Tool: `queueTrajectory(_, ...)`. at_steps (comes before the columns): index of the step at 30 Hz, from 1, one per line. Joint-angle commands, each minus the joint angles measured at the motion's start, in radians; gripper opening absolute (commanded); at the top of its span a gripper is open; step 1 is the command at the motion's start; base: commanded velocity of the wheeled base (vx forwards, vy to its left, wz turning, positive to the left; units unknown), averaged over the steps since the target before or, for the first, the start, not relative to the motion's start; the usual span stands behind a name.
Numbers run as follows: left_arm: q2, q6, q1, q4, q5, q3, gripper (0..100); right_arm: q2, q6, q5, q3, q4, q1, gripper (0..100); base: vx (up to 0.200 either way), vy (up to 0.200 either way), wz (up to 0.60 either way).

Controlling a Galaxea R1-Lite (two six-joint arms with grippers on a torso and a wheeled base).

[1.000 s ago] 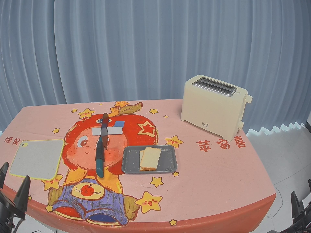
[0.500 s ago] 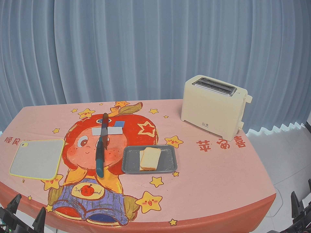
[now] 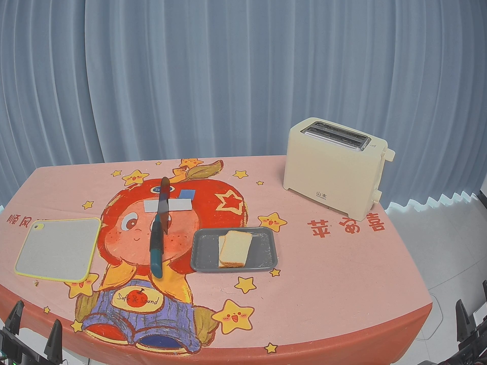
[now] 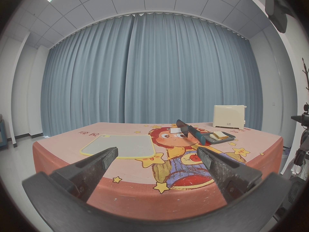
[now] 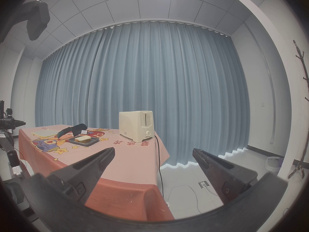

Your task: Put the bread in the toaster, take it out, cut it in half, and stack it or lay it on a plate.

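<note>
Resting on the grey tray (image 3: 205, 252) is the bread (image 3: 236, 248); left fingers (image 4: 93, 166) and right fingers (image 5: 90, 171) gape wide, empty

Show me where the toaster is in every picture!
Head view: the toaster stands on the table's far right part, right of the tray holding bread.
Left wrist view: the toaster is small and far off, behind the tray.
Right wrist view: the toaster is nearer, by the table's corner, the tray farther along.
Shared landmark: the grey tray.
</note>
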Motion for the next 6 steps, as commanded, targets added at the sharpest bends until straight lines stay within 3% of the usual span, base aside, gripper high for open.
queueTrajectory(1, -0.011, -0.002, -0.003, 0.001, -0.001, 0.018, 100, -0.016, 0.0, -0.001, 0.017, -0.001, 0.0, 100, 0.0, 0.0, 0.0)
queueTrajectory(6, -0.011, -0.002, -0.003, 0.001, -0.001, 0.018, 100, -0.016, -0.001, -0.004, 0.017, 0.001, 0.0, 100, 0.0, 0.0, 0.0)
